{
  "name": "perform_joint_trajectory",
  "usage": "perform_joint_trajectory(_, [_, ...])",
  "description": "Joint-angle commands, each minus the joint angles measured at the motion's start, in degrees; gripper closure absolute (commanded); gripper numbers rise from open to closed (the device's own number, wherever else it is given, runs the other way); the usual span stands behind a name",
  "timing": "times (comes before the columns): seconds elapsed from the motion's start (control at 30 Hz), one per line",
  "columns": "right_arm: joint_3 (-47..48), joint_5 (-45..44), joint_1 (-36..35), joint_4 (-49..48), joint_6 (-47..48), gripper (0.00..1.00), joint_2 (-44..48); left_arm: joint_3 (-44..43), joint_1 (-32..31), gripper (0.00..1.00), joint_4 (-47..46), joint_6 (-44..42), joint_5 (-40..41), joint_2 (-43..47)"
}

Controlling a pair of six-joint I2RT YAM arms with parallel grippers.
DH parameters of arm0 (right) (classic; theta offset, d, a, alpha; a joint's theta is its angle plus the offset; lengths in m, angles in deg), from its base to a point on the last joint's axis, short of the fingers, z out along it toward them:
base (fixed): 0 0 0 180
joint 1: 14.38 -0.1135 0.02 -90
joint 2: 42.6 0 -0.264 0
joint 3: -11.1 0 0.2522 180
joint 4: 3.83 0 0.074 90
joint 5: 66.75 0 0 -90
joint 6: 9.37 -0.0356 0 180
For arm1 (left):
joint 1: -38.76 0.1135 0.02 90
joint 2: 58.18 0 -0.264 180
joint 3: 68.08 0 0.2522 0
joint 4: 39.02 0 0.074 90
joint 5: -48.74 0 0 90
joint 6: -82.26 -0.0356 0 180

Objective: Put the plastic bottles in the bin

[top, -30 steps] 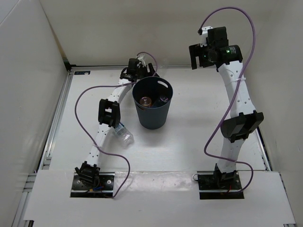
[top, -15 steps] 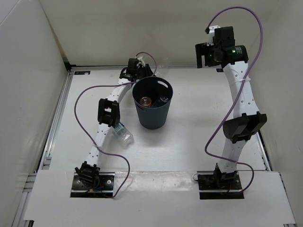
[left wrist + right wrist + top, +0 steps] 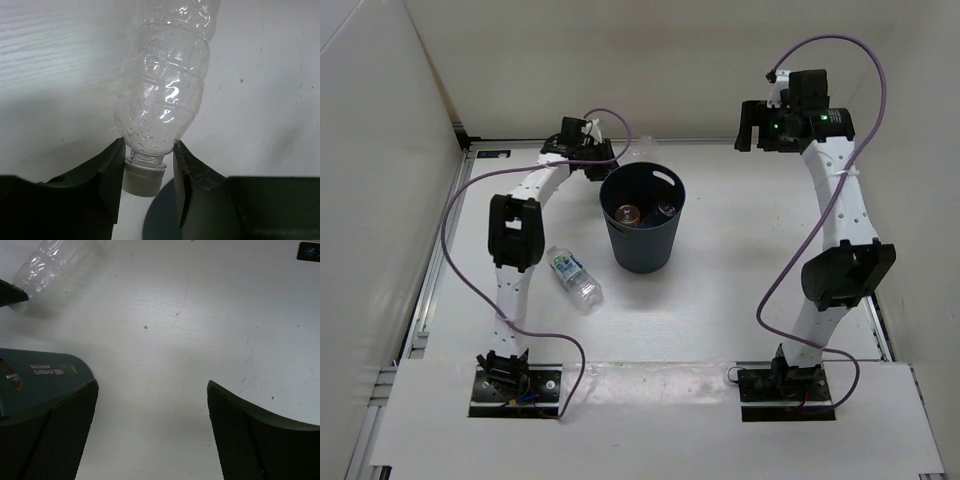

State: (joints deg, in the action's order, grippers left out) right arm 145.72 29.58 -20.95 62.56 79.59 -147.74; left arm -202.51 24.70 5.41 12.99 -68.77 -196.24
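Left gripper (image 3: pixel 148 152) is closed on the neck of the plain clear bottle (image 3: pixel 162 95), just above its cap. The bottle's body stretches away from the fingers, held up off the table, and the rim of the bin (image 3: pixel 640 245) is just beside the hand. Right gripper (image 3: pixel 752 125) hangs wide open and empty, well apart from both. This looks like the pickup step: next the bottle needs carrying over the nearby rim and releasing, while a labelled bottle (image 3: pixel 572 277) lies back toward this arm's base.

Plain clear bottle (image 3: pixel 165 100) just behind bin (image 3: pixel 641 250)
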Motion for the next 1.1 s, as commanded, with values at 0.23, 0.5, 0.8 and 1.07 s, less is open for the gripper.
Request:
perform_joint_trajectory(0.23, [-6.16, 19.4, 5.95, -9.2, -8.28, 0.1, 1.87, 12.37, 1.67, 1.0, 1.05, -5.7, 7.63, 21.16])
perform_joint_trajectory(0.5, [-8.27, 29.35, 10.35, -16.58, -11.96, 0.1, -0.94, 22.66, 2.55, 1.0, 3.86, -8.33, 16.51, 38.63])
perform_joint_trajectory(0.8, [-10.99, 36.46, 10.87, -19.39, -12.32, 0.1, -3.31, 25.57, 1.41, 1.0, 8.26, -9.92, 24.76, 54.55])
perform_joint_trajectory(1.07, [-13.63, 39.81, 11.31, -21.86, -12.41, 0.1, -3.84, 15.91, -8.34, 1.0, 8.96, -12.38, 27.24, 54.13])
